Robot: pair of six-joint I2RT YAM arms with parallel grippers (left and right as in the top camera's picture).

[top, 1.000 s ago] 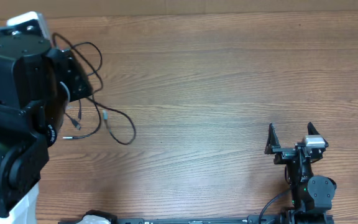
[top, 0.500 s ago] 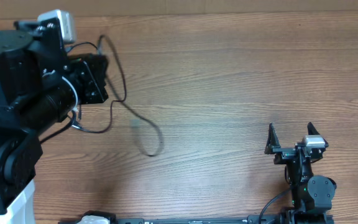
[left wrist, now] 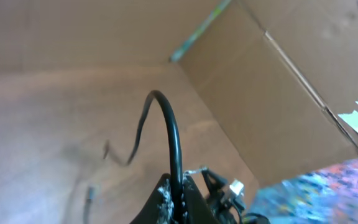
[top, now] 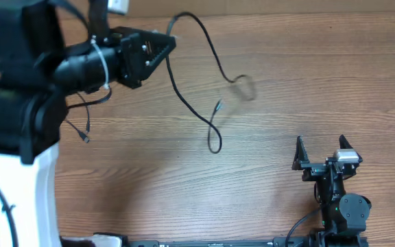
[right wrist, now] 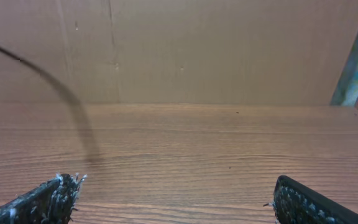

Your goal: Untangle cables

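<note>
My left gripper (top: 173,42) is raised over the table's back left and shut on one thin black cable (top: 211,46). The cable arcs up from the fingertips, and its loose strands hang in the air above mid-table, ending in a small plug (top: 219,106). In the left wrist view the cable (left wrist: 174,134) rises in an arc from between the closed fingers (left wrist: 166,198). Other cables (top: 86,129) lie at the left, partly hidden under the arm. My right gripper (top: 321,144) rests open at the front right with nothing in it (right wrist: 176,200); a blurred cable (right wrist: 73,102) shows in that view.
The left arm's white pedestal (top: 19,199) fills the front left. A black bar runs along the front edge. Cardboard walls (left wrist: 272,106) stand behind the table.
My left arm has swung up and to the right from the pile, carrying one cable with it. The cable's free end has swept toward mid-table. The right arm has not moved.
</note>
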